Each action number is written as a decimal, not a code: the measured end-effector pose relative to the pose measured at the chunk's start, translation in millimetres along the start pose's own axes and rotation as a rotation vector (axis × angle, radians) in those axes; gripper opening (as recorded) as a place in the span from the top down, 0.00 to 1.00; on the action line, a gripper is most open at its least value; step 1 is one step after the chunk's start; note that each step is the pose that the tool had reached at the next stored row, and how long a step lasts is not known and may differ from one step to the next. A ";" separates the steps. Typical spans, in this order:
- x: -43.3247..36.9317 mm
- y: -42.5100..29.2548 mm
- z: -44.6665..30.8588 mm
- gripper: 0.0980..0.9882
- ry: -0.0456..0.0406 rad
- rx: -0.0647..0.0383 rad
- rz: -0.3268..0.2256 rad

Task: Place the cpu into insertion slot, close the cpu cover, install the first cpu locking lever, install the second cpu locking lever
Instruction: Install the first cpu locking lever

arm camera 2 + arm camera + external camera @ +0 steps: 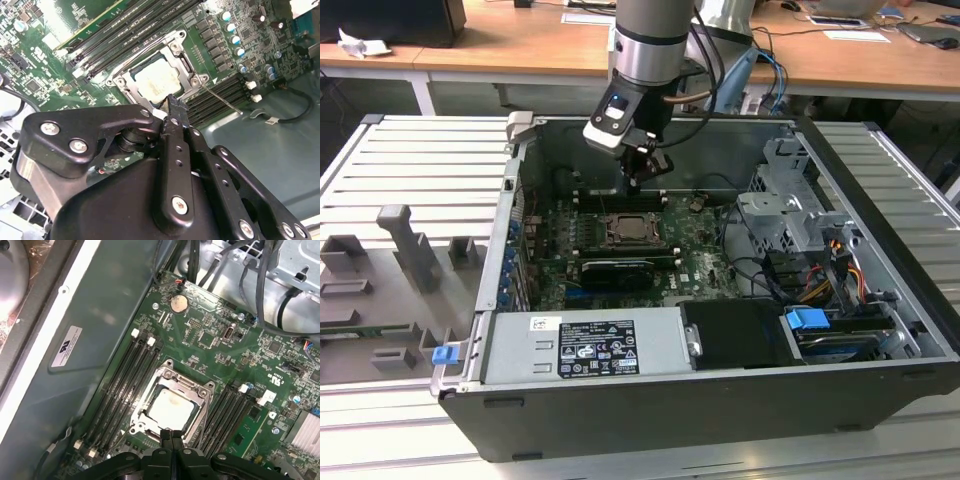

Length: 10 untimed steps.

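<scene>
Cpu (171,407) lies flat in the slot (148,396), its dull silver top facing up. The cover (186,381) is down over it, its frame ringing the chip, whose top shows through the cut-out. In the second wrist view a thin metal lever (222,99) slants away from one corner of the cover, out over the neighbouring memory slots (215,102), its end clear of the frame.

The gripper (171,435) has its black fingers (173,106) pressed together with nothing seen between them. In both wrist views its tip is at the edge of the cover; whether it touches the metal I cannot tell. In the exterior view the gripper (638,180) hangs above the far side of the slot, over the memory slots there.

The slot is set in the green board (215,350), with banks of long black memory slots on two opposite sides. The board lies in an open dark case (620,420), a grey power supply (585,345) along its near wall. The case rests on a slatted grey table (410,170).
</scene>
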<state>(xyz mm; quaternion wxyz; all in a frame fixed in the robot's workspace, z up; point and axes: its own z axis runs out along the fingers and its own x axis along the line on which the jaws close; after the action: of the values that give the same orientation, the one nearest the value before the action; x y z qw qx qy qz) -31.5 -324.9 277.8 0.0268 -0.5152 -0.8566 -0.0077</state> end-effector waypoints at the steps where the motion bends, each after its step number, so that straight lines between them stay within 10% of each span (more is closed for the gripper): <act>1: 0.0 0.0 0.0 0.99 -0.0001 0.000 -0.007; 10: 0.1 -0.2 0.0 0.99 -0.0013 0.005 -0.092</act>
<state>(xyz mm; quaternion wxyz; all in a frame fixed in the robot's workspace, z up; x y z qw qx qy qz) -31.8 -325.0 277.8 0.0271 -0.4753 -0.8794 -0.0065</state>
